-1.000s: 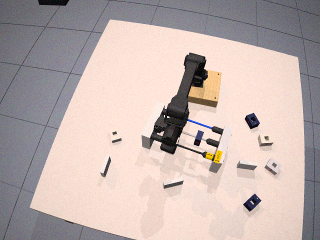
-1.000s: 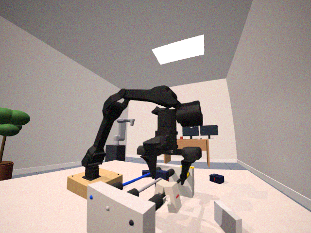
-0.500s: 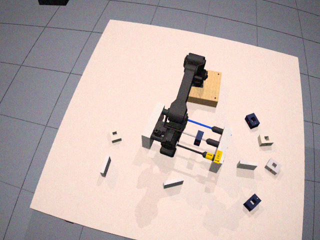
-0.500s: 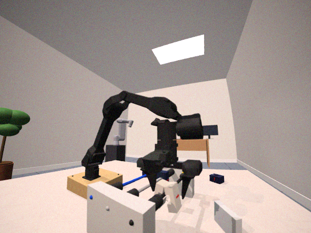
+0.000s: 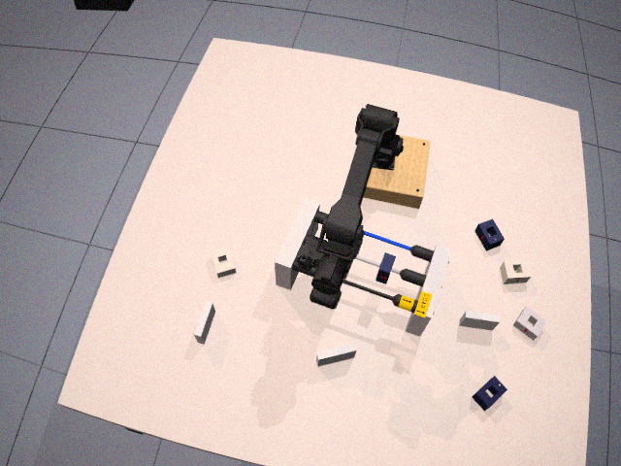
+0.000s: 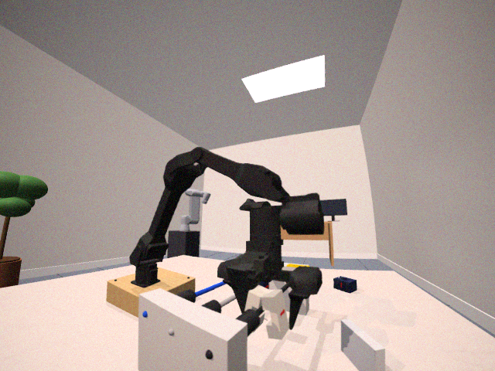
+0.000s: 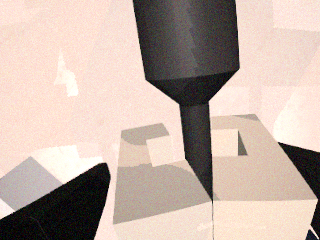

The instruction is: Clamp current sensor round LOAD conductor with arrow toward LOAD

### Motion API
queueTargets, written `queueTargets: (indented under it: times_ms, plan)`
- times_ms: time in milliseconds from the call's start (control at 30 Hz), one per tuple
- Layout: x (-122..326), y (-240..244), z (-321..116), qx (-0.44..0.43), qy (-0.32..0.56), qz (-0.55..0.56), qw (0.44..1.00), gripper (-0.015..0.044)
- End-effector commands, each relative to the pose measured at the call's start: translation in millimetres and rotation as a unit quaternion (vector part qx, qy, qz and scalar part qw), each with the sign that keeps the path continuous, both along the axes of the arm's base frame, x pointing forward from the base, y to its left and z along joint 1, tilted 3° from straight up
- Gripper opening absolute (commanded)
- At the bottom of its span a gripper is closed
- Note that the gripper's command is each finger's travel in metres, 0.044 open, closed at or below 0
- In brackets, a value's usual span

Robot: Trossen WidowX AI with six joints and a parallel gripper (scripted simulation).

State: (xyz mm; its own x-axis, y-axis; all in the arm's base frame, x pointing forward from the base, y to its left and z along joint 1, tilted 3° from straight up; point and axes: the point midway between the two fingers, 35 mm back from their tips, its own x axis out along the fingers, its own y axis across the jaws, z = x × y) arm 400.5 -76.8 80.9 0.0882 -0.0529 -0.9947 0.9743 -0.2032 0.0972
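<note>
The beige split-core sensor is at the black conductor, near the end block away from the LOAD marker. In the wrist view its two halves meet at the near edge and spread apart beyond, with the conductor between them; it looks unlatched. A red arrow mark shows on its side in the exterior view; its direction is too small to tell. My gripper is wide open, one finger on either side of the sensor. The arm hides sensor and fingers in the top view.
White end blocks carry the blue conductor and a white one, which bears a navy sensor. Upright white plates and several other sensors stand around the rack.
</note>
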Motion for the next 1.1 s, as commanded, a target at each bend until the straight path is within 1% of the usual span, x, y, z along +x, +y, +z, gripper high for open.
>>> queueTargets:
  times_ms: [0, 200, 233, 967, 1067]
  plan:
    - [-1.2, 0.5, -9.8, 0.003, 0.007, 0.002, 1.000, 0.0440]
    - [-1.2, 0.5, -9.8, 0.003, 0.007, 0.002, 1.000, 0.0440]
    - [-0.6, 0.0, -5.2, 0.001, 0.003, 0.000, 1.000, 0.0433]
    - [-0.6, 0.0, -5.2, 0.001, 0.003, 0.000, 1.000, 0.0287]
    - [-0.6, 0.0, -5.2, 0.001, 0.003, 0.000, 1.000, 0.0208]
